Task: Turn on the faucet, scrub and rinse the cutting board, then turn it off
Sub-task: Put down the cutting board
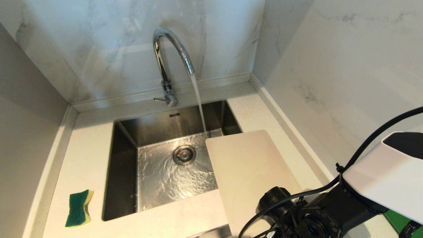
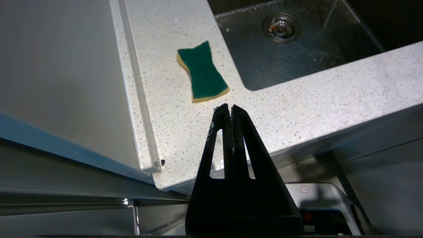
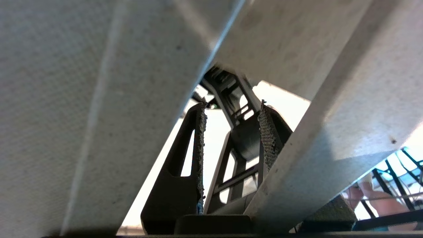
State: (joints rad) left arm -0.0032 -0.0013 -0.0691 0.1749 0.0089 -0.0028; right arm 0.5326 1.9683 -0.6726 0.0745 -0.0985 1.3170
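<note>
Head view: the faucet [image 1: 168, 62] stands at 12 o'clock behind the sink [image 1: 125, 158], and a stream of water [image 1: 199, 102] falls from its spout to the steel floor, so the first step, turning the water on, appears done. The cutting board [image 1: 248, 172] lies at 4 o'clock from the drain [image 1: 184, 154], resting on the counter [image 1: 86, 155] with its far corner jutting over the sink's right rim; the stream lands just beside that corner, apparently not on it. The right arm [image 1: 380, 178] enters at 5 o'clock over the board's near end, its gripper hidden here. A green and yellow sponge [image 1: 78, 208] lies at 8 o'clock, well apart from the board. Left wrist view: the left gripper [image 2: 229, 109] hangs over the counter's front edge, fingers pressed together and holding nothing, near the sponge [image 2: 202, 72]. Right wrist view: the right gripper [image 3: 233, 107] sits close under pale slabs, probably the board and counter edge; its fingers [image 3: 200, 138] stand partly spread, and whether they pinch the board cannot be told. Scrubbing, rinsing and shutting off the water seemingly remain.
</note>
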